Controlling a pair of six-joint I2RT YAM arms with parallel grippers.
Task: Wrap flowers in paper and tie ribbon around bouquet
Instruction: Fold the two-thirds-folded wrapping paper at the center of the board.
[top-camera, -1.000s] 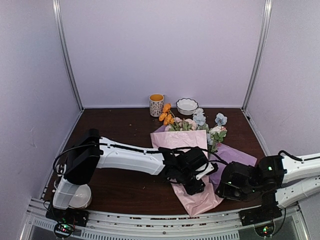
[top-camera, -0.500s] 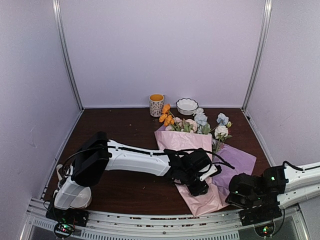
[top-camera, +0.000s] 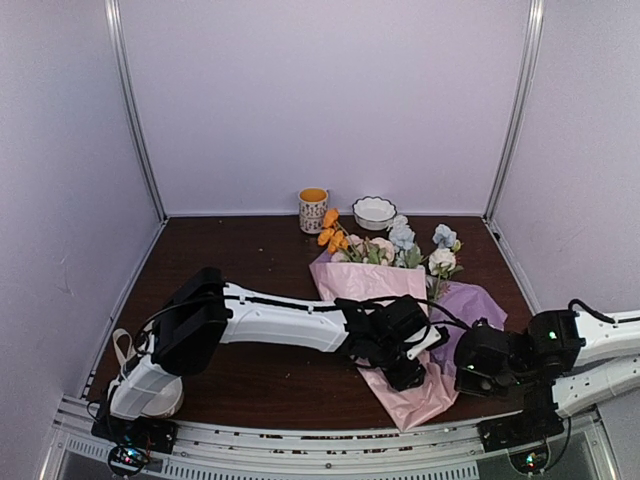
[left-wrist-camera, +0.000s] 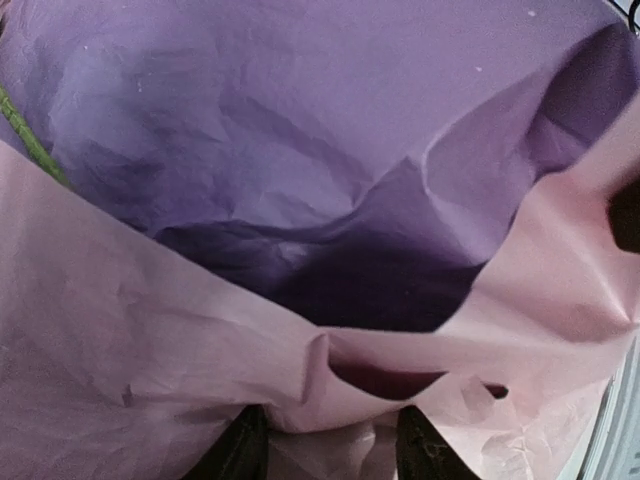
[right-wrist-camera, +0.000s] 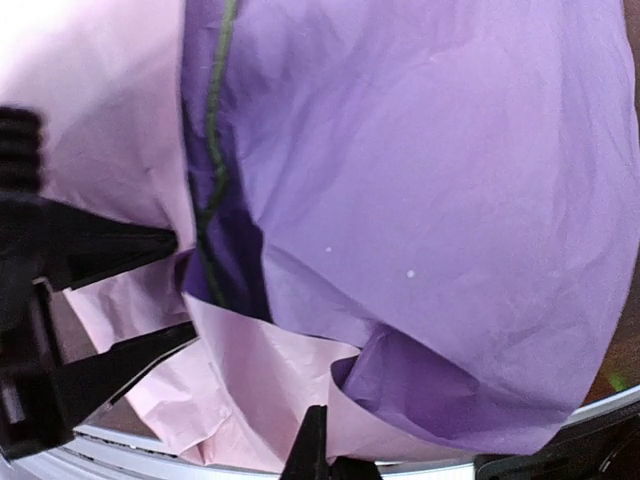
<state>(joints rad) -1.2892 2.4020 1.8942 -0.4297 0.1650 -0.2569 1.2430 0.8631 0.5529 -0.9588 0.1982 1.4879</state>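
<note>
Mid-table, the paper (top-camera: 372, 284) lies folded over the flowers (top-camera: 398, 242), hiding most of the stems. The left gripper (left-wrist-camera: 330, 418) straddles a pink fold, jaws half apart; whether it pinches is unclear. The right gripper (right-wrist-camera: 318, 425), mostly cropped, is closed at the paper's near edge.

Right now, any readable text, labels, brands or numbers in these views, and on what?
None can be read in any view.
The patterned ceramic mug with the orange inside: markings too small to tell pattern from lettering.
The white scalloped bowl: no text shows.
The pink-and-lilac crinkly wrapping paper: plain, no print in either wrist view.
</note>
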